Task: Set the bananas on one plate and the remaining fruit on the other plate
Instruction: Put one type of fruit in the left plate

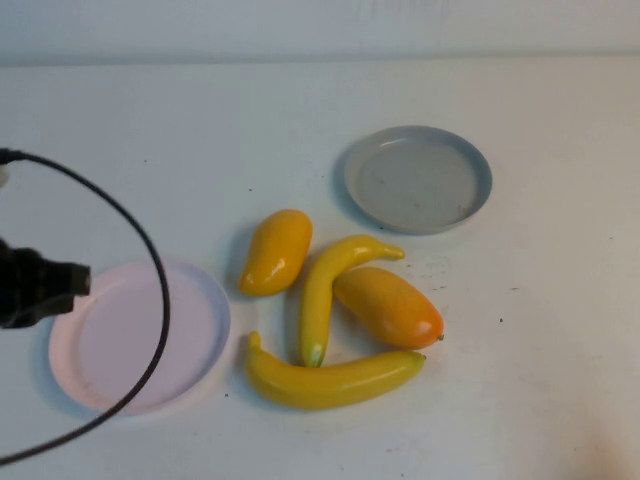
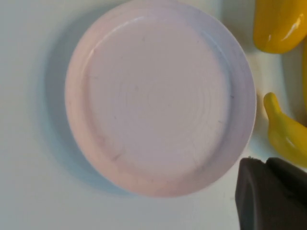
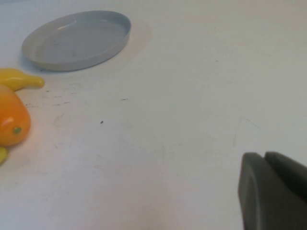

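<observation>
Now the left tool (image 2: 271, 194) hangs over the pink plate (image 1: 140, 335) at the near left; the right tool (image 3: 273, 191) sits near right, away from everything. Both are shut and empty. Two bananas (image 1: 330, 380) and two mangoes (image 1: 388, 306) lie bunched mid-bench (image 1: 540, 380), right of the pink plate. One grey-blue plate (image 1: 418, 180) sits far right.
</observation>
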### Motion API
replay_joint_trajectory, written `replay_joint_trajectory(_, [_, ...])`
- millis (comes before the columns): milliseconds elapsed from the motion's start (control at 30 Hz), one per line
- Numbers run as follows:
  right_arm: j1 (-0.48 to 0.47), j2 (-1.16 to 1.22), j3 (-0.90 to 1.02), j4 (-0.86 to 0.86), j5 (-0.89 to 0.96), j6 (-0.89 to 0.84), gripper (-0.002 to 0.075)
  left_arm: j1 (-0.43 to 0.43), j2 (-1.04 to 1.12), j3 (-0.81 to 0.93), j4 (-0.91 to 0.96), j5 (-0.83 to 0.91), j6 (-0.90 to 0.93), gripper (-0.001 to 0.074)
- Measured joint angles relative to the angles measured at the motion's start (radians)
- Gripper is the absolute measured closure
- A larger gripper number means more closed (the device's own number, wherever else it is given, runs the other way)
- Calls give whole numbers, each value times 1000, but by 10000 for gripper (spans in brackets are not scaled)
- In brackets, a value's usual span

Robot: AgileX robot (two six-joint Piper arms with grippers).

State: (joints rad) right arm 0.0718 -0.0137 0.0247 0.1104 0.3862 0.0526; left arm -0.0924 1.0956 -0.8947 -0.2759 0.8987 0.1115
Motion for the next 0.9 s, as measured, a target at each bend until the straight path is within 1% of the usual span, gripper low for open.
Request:
replay_joint_trajectory(133, [0,0,0,0,0,0,741,-50,187,-142,5,20,37,740])
replay_joint_trajectory(333, [0,0,0,0,0,0,741,-225,429,-366,40,64,48,740])
replay_joint_trajectory(533, [0,0,0,0,0,0,742,-361,623,-606,101,156,48,740])
replay_joint_trajectory(633, [0,0,0,0,0,0,741,-407,707,-708,142,201,48,740])
replay_joint_trajectory(733, [0,0,0,0,0,0,741,-430,769,-799,195,246,48,736])
replay_joint_trajectory(767, [0,0,0,0,0,0,741,-436,785,-829,208,257,48,728])
replay_joint_trajectory(833, [0,0,0,0,0,0,741,-445,822,-883,220,282,48,678])
replay_joint_trajectory(900, [0,0,0,0,0,0,741,-449,856,-921,225,296,48,577])
